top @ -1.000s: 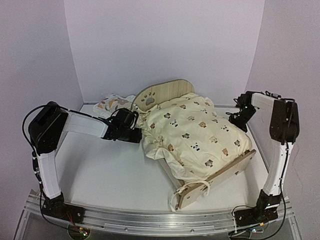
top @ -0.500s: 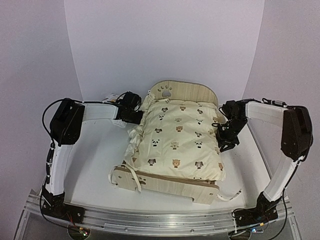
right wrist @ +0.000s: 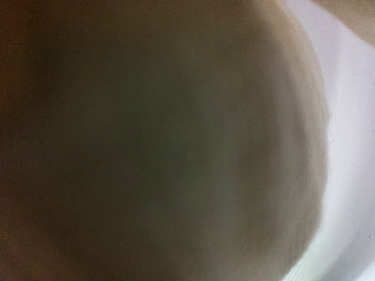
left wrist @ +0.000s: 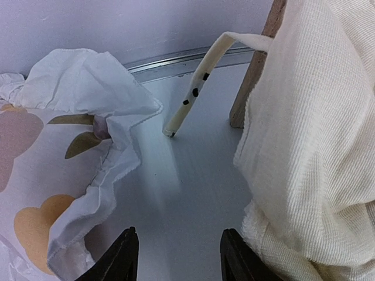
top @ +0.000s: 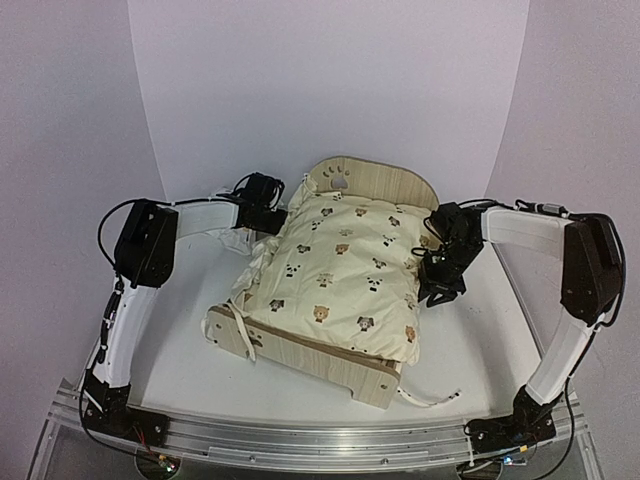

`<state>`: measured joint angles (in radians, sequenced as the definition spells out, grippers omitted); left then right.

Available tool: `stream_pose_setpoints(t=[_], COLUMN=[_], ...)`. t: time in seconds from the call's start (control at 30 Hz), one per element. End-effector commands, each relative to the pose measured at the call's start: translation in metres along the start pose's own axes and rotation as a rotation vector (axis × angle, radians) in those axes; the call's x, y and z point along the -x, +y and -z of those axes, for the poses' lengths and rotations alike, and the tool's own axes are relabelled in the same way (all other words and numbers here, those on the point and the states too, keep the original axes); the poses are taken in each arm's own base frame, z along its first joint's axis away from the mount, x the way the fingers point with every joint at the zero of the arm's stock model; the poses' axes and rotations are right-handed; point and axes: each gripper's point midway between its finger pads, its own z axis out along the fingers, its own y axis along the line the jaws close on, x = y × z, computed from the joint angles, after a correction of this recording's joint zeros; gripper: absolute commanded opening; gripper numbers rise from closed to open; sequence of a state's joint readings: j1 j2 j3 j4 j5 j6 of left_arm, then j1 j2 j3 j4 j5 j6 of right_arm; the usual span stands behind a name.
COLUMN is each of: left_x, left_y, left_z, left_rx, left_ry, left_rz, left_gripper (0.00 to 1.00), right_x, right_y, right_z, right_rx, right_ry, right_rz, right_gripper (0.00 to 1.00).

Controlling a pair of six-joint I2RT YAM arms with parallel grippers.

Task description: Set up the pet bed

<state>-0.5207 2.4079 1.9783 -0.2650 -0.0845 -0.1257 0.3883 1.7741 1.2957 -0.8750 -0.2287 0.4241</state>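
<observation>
Broadly, the job looks well advanced but not finished. The pet bed stands askew in the middle of the surface, its paw-print headboard toward the far wall. The cream animal-print quilt is spread over it from end to end, hiding the base. What seems left is the leaf-print pillow, which lies crumpled on the surface off the bed's far left corner, and probably some squaring of the quilt. A spotted cream tie dangles loose from that corner. The left pincer sits low between pillow and bed, its jaws apart with only bare surface between them, the quilt's hanging edge just beside its right finger. The right pincer is against the bed's right side at the quilt's edge. Its own camera shows only a brownish blur, so I cannot tell whether it grips anything.
</observation>
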Motion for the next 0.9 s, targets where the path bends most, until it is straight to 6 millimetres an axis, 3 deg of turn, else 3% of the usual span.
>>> stream_pose_setpoints(t=[0.0, 0.1, 0.23, 0.53, 0.63, 0.87], left_x=[0.014, 0.005, -0.01, -0.049, -0.061, -0.076], left_y=[-0.113, -0.112, -0.109, -0.088, -0.086, -0.111], left_z=[0.02, 0.015, 0.017, 0.058, 0.068, 0.089], left_rx=[-0.322, -0.323, -0.318, -0.271, -0.27, -0.3], left_ry=[-0.047, -0.03, 0.011, 0.068, 0.089, 0.107], left_rz=[-0.047, -0.05, -0.004, 0.178, 0.229, 0.244], left_gripper=[0.5, 0.5, 0.49, 0.5, 0.5, 0.53], right_x=[0.014, 0.015, 0.033, 0.09, 0.105, 0.14], right_y=[0.109, 0.11, 0.089, 0.059, 0.059, 0.062], right_z=[0.0, 0.0, -0.002, 0.011, 0.018, 0.016], right_rx=[0.326, 0.313, 0.19, 0.141, 0.158, 0.145], right_ry=[-0.103, -0.121, -0.205, -0.291, -0.31, -0.293], right_rz=[0.233, 0.241, 0.204, 0.057, 0.044, 0.039], right_gripper=[0.37, 0.37, 0.39, 0.41, 0.41, 0.41])
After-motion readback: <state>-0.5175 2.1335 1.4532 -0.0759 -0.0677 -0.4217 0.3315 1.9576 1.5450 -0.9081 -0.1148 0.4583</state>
